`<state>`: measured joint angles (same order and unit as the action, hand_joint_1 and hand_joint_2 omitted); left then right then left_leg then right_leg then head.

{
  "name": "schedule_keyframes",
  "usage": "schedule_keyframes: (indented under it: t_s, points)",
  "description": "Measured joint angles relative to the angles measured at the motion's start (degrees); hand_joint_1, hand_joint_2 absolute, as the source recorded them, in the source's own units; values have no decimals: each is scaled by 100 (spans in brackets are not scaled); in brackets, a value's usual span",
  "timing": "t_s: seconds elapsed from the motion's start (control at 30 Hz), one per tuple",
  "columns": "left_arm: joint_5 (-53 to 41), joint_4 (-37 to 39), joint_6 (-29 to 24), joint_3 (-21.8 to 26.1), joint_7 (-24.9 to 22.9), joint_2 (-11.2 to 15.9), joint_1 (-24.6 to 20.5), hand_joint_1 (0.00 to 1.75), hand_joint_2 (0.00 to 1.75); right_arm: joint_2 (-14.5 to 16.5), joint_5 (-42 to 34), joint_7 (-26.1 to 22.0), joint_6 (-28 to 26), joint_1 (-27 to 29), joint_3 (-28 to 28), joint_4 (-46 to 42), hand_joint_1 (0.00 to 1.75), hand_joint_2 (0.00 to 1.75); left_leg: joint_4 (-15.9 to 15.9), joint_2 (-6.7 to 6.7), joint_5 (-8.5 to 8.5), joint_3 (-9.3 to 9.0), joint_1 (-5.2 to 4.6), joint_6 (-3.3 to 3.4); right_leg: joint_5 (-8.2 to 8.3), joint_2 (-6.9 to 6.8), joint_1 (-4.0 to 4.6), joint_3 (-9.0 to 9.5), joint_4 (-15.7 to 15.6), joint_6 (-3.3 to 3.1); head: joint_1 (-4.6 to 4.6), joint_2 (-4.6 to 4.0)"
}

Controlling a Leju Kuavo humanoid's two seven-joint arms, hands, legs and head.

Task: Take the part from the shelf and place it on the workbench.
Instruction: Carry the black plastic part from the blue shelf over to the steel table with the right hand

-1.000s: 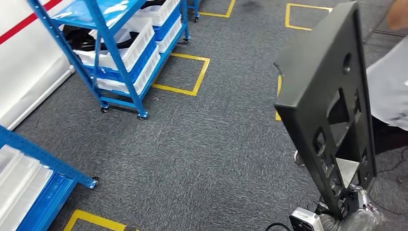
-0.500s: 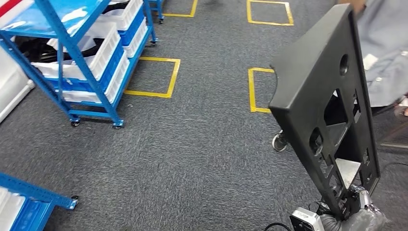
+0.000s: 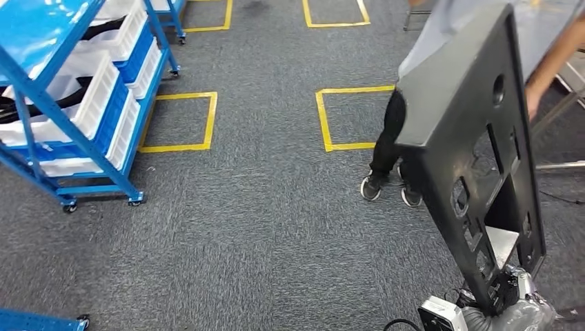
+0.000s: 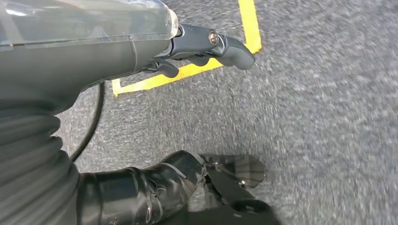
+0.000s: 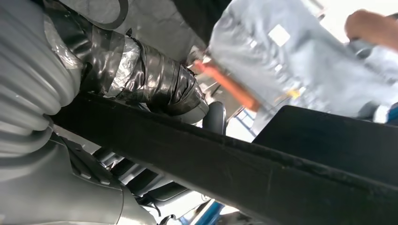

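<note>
1. Change, whole scene: against the earlier pictures the entire head view has slid. The blue shelf rack [image 3: 76, 103] with its white bins [image 3: 103, 83] now sits further left and partly cut by the edge, and more yellow floor squares [image 3: 176, 121] show on the grey carpet [image 3: 262, 227]. This is the camera turning, not the things moving; the robot is judged to be turning away from the shelf.
2. Change, person: a person [image 3: 397, 148] in dark trousers and a grey top now stands at the right, far of the part, with both shoes on the carpet. Earlier only one shoe and part of the top showed.
3. Task thing: the part [image 3: 476, 158], a tall black panel with cut-out openings, keeps the same place at the right of the head view, upright and leaning slightly, its lower end at the right hand [image 3: 514, 300]. It is off the shelf and carried, so the take step is judged done and the placing not yet begun. No workbench is identified here.
4. Right hand: the fingers are closed around the part's lower edge. The right wrist view shows this better, with the taped thumb [image 5: 155, 86] pressed over the dark edge of the part [image 5: 263, 173], detail the head view hides behind the panel.
5. Left hand [image 4: 206, 44]: seen in the left wrist view over carpet and a yellow line; the dark fingers curl inward and hold nothing.
6. Risk: the person stands close to the carrying path, so care is judged needed.
</note>
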<state>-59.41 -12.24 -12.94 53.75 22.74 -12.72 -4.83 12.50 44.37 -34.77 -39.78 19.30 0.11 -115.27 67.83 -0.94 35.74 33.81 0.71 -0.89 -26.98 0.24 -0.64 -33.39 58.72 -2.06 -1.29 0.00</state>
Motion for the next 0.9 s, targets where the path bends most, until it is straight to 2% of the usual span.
schedule_keyframes:
  t_s: [0.03,0.07,0.1,0.13,0.17,0.2,0.23,0.27,0.3,0.37,0.4,0.43,0.5,0.53,0.57,0.6,0.63,0.67,0.7,0.73,0.77,0.8,0.87,0.9]
  points:
    - [0,0,1,1,-1,0,11,0,175,0,5,4,0,2,0,0,175,175,371,33,134,176,1,-1,3,70,9,-4,2,-9,0,0]
    - [0,0,2,1,-2,0,21,0,175,0,10,9,0,6,0,1,175,175,589,43,162,285,1,1,4,145,17,-3,4,-12,0,0]
    - [1,0,2,2,-3,0,30,0,175,0,14,12,0,8,0,1,175,175,588,48,73,296,1,10,5,225,24,4,7,-13,0,0]
    - [1,0,3,2,-3,0,36,0,175,0,17,14,0,11,0,2,175,175,365,73,-118,204,1,25,4,310,27,14,12,-12,0,0]
    - [2,0,3,2,-3,0,39,0,175,0,19,15,0,12,0,2,175,175,-30,154,-356,34,2,46,3,387,26,24,18,-9,0,0]
    - [3,0,3,3,-4,1,41,0,175,0,21,15,0,11,0,2,175,175,-430,293,-539,-136,2,72,-2,458,33,24,33,3,-1,0]
    - [3,0,2,5,-5,1,42,0,175,0,27,16,0,11,0,2,175,175,-746,415,-651,-265,2,91,-2,525,33,11,49,27,0,0]
    - [3,0,1,6,-7,2,40,0,175,0,33,19,1,11,0,2,175,175,-927,508,-688,-334,-2,107,3,582,29,-11,59,58,-1,0]
    - [3,0,1,8,-8,2,31,0,175,0,39,22,1,17,0,2,175,175,-983,529,-672,-353,-11,123,16,640,21,-37,61,99,-1,0]
    - [6,0,-1,9,-9,-1,14,0,175,0,42,23,1,39,-2,1,175,175,-1034,406,-700,-369,-4,175,36,716,2,-78,61,173,-1,0]
    - [7,0,-1,10,-9,-4,11,0,175,0,38,20,1,49,-6,-2,175,175,-1065,333,-725,-380,4,216,-12,630,9,-116,124,198,-8,0]
    - [7,0,0,11,-9,-7,14,0,175,0,35,15,0,51,-10,-4,175,175,-1099,254,-748,-386,11,255,-126,483,21,-196,292,217,-16,0]
    - [4,0,2,11,-8,-9,23,0,175,0,31,7,0,49,-15,-6,175,175,-1123,93,-759,-386,-3,307,-495,142,25,-501,947,248,-32,0]
    - [4,0,3,11,-9,-9,31,0,175,0,31,5,0,49,-15,-5,175,175,-1121,7,-753,-382,-14,317,-649,72,13,-670,1306,266,-31,0]
    - [4,0,2,11,-10,-9,36,0,175,0,31,4,0,55,-16,-3,175,175,-1118,-75,-744,-381,-20,320,-718,40,-2,-779,1545,282,-32,0]
    - [4,0,2,11,-11,-9,39,0,175,0,31,4,0,61,-16,-2,175,175,-1116,-154,-734,-383,-23,318,-681,20,-15,-790,1586,295,-31,0]
    - [4,0,2,11,-11,-9,38,0,175,0,29,3,0,64,-17,-1,175,175,-1114,-225,-722,-392,-24,311,-539,-11,-24,-675,1387,302,-32,0]
    - [4,0,2,11,-10,-9,35,0,175,0,27,0,0,65,-17,-1,175,175,-1111,-290,-704,-411,-24,296,-340,-85,-27,-458,1004,300,-32,0]
    - [4,0,3,11,-7,-10,33,0,175,0,24,-4,0,61,-17,-1,175,175,-1107,-350,-684,-433,-31,276,-200,-220,-8,-227,593,284,-32,0]
    - [4,0,4,11,-2,-10,32,0,175,1,20,-12,1,59,-17,-2,175,175,-1098,-400,-663,-453,-41,249,-99,-325,16,-45,255,256,-31,0]
    - [4,0,5,11,3,-10,27,0,175,1,18,-22,1,58,-17,-4,175,175,-1091,-448,-644,-469,-51,221,-67,-397,45,53,61,228,-30,0]
    - [4,0,7,12,8,-10,19,0,175,2,15,-33,1,59,-18,-5,175,175,-1089,-494,-633,-480,-60,196,-92,-413,73,67,10,200,-29,0]
    - [5,0,7,13,14,-11,-11,0,175,2,-7,-49,1,68,-18,-7,175,175,-1080,-555,-601,-499,-57,142,-71,-288,69,52,-12,144,-28,0]
    - [5,0,6,14,15,-11,-20,0,175,2,-28,-52,-1,71,-19,-9,175,175,-1031,-479,-551,-491,-46,113,-58,-231,52,59,-34,112,-28,0]
